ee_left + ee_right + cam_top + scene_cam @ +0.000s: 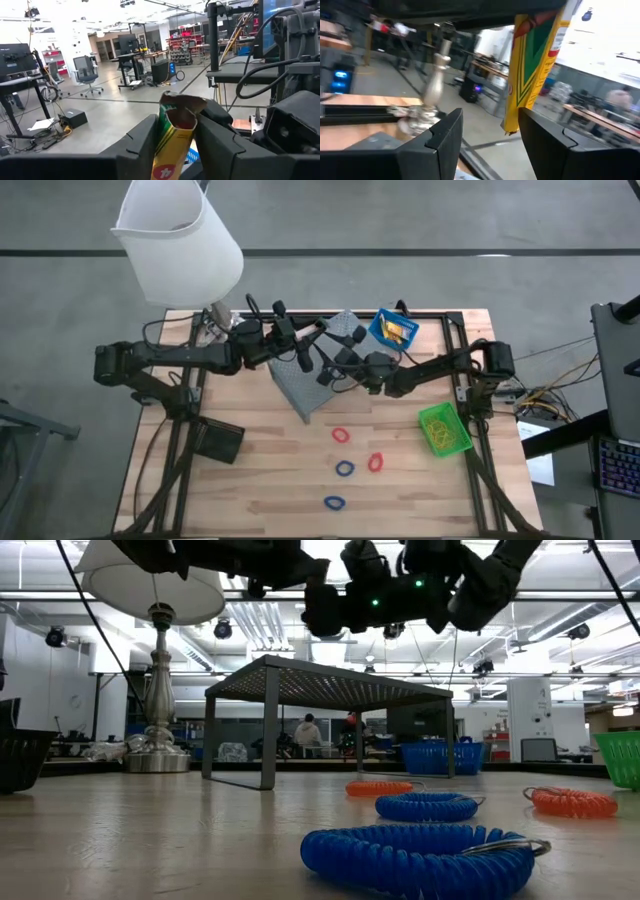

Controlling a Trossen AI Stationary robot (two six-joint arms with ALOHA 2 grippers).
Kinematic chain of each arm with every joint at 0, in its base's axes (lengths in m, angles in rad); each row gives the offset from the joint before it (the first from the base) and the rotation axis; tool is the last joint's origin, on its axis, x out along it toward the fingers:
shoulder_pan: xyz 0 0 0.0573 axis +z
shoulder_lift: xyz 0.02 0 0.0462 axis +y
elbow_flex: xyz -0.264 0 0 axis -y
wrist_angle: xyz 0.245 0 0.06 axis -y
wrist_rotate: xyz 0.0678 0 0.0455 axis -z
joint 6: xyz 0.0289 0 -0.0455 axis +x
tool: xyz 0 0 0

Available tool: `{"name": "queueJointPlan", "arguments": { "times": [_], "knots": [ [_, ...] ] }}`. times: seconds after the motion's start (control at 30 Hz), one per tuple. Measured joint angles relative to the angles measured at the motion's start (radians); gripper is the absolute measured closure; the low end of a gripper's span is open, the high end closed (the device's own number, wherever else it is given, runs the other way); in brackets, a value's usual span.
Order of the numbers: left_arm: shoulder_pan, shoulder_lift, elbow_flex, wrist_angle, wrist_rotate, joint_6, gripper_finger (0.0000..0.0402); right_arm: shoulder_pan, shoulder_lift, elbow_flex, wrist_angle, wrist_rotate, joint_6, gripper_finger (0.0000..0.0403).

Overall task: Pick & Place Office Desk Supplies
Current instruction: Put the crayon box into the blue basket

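My left gripper (175, 125) is shut on a yellow oblong box (172, 140) with green and red print and a torn-open end, high above the table's middle (298, 345). My right gripper (490, 130) stands open just right of it (335, 370), its fingers short of the box's free end (532, 65) and touching nothing. The blue bin (393, 330), with yellow pieces in it, sits at the far right, the green bin (445, 428) at the right and the black bin (220, 440) at the near left. Red and blue loops (345, 468) lie on the near table. My left gripper pinches the yellow box between its two fingers, one finger (145, 137) on each of two opposite sides (167, 150). The fingers lie along the box, coming level from the table's left. The torn-open end (180, 107) sticks out past the fingertips, and the box is clear of the table.
A grey mesh riser (305, 385) stands under both grippers at the table's middle. A lamp with a white shade (180, 240) and metal base (158, 755) stands at the far left corner. People show far off in the room behind (308, 732).
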Motion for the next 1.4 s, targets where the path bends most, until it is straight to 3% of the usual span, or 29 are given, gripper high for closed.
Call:
{"name": "queueJointPlan", "arguments": {
  "times": [0.33,0.77,0.97,1.4],
  "knots": [
    [-0.001,0.000,-0.001,-0.005,0.000,0.005,0.0270,0.013,0.007,-0.002,-0.002,0.161,-0.020,0.0211],
    [-0.001,0.000,-0.001,-0.003,-0.001,-0.001,0.0270,0.007,0.005,-0.002,0.060,0.163,-0.066,0.0211],
    [-0.001,0.000,-0.001,-0.003,0.000,-0.001,0.0270,-0.003,0.004,0.003,0.081,0.047,-0.078,0.0211],
    [-0.001,0.001,-0.001,-0.003,0.019,-0.003,0.0270,-0.042,0.003,0.021,0.081,-0.015,-0.052,0.0211]
  ]
}}
